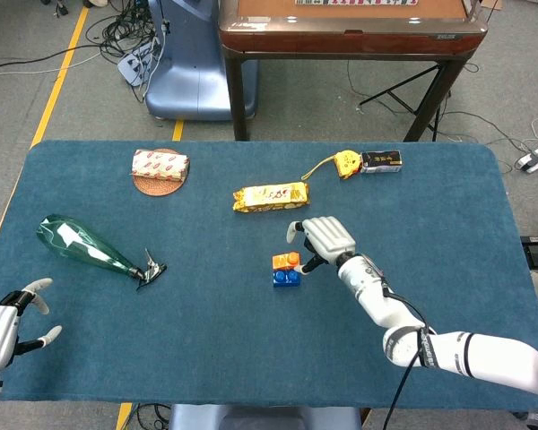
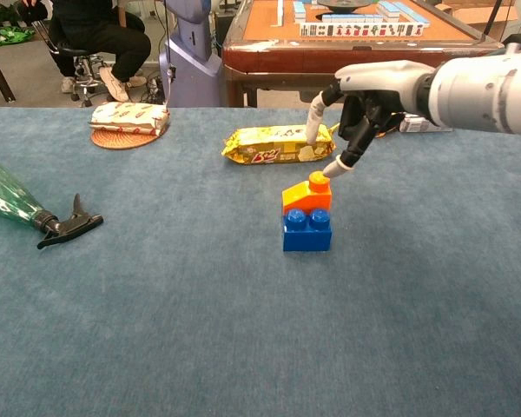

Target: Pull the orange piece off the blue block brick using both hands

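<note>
- Writing: yellow snack pack [image 1: 270,197] carried red lettering, apparently '3+2'; wrapped packet [image 1: 160,164] on a round coaster [image 1: 156,184] showed a red pattern, no legible words.
- Orange piece [image 2: 307,195] sat on the blue brick [image 2: 307,230], near table centre, in front of the snack pack. Stack stood upright; orange piece had one stud on its right side, brick's two studs ran left–right.
- Right hand [image 2: 365,94] hovered just above and right of the orange piece, fingers apart, holding nothing; one fingertip lay just beside the orange stud, contact could not be told.
- Left hand [image 1: 2,321] was at the table's near left edge, fingers spread, holding nothing.
- Green spray bottle [image 1: 88,248] lay on its side at left, black nozzle toward centre.
- Yellow tape measure [image 1: 345,163] and a small dark box [image 1: 380,160] lay at the far edge.
- Surface: blue felt-like table [image 1: 206,358].
- Room: grey floor with a yellow line and cables; a mahjong table [image 2: 356,48] stood behind; a seated person [image 2: 95,35] at far left in the chest view.
</note>
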Motion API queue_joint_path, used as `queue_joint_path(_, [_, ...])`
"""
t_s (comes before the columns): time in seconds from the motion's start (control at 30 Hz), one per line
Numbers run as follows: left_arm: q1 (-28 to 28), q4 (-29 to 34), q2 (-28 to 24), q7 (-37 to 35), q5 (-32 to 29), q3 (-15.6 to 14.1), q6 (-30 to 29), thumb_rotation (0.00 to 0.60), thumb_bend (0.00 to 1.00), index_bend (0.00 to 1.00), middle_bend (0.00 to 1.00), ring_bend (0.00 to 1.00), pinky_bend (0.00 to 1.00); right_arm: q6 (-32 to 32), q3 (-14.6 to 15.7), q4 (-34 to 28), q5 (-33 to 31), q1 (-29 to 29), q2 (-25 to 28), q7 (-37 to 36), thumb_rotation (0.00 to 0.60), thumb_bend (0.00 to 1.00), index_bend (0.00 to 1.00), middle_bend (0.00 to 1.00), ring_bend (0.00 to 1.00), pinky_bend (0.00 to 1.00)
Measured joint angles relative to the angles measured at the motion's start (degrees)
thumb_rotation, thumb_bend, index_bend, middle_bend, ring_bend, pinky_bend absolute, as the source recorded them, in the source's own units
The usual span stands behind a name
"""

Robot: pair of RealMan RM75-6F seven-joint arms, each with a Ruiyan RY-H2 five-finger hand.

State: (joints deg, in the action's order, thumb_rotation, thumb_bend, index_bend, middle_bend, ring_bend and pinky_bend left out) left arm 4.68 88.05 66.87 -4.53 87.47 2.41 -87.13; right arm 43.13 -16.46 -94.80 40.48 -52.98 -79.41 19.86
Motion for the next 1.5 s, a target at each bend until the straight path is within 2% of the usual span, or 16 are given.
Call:
queue_joint_path(0.2, [0.00, -0.92, 0.57, -0.54, 0.05, -0.08, 0.03, 0.600, 0.04, 0.30, 0.53, 0.40, 0.61, -0.44, 1.38, 3.08, -6.69, -4.79, -2.48, 3.20, 0.600, 0.00, 0.41, 1.00, 1.00, 1.00])
queue_joint_path(0.5, [-0.31, -2.63, 1.52, -1.81, -0.31, -0.34, 0.16, 0.600, 0.04, 0.30, 0.53, 0.40, 0.61, 1.35, 4.53, 4.98, -13.87, -8.62, -4.24, 7.10, 0.600, 0.03, 0.41, 1.00, 1.00, 1.00])
queue_joint_path(0.9, [-0.61, -3.50, 2.28, -2.37, -0.81, -0.47, 0.41, 0.600, 0.04, 0.30, 0.53, 0.40, 0.61, 1.92, 6.38, 7.58, -17.28, -11.03, -6.35, 8.30, 0.600, 0.13, 0.41, 1.00, 1.00, 1.00])
queue_joint_path(1.1, [-0.63, -3.51, 2.27, -2.32, -1.20, -0.50, 0.86, 0.600, 0.04, 0.30, 0.53, 0.40, 0.61, 0.92, 7.01, 8.65, -18.29, -11.96, -6.97, 8.43, 0.600, 0.17, 0.47, 1.00, 1.00, 1.00])
queue_joint_path(1.23, [-0.68, -3.69, 2.40, -2.38, -1.20, -0.60, 0.96, 0.600, 0.04, 0.30, 0.53, 0.40, 0.61, 0.58, 7.24, 9.27, -18.85, -12.47, -7.43, 8.35, 0.600, 0.27, 0.52, 1.00, 1.00, 1.00])
queue_joint_path(1.4, [-0.65, -3.84, 2.52, -2.49, -1.26, -0.59, 1.12, 0.600, 0.04, 0.30, 0.53, 0.40, 0.61, 0.25, 7.56, 9.76, -19.46, -13.08, -7.70, 8.33, 0.600, 0.47, 0.57, 1.00, 1.00, 1.00])
queue_joint_path(1.5, [-0.56, -3.84, 2.57, -2.60, -1.26, -0.55, 1.25, 0.600, 0.04, 0.30, 0.53, 0.40, 0.61, -0.18, 7.61, 9.63, -19.61, -13.26, -7.47, 8.07, 0.600, 0.53, 0.61, 1.00, 1.00, 1.00])
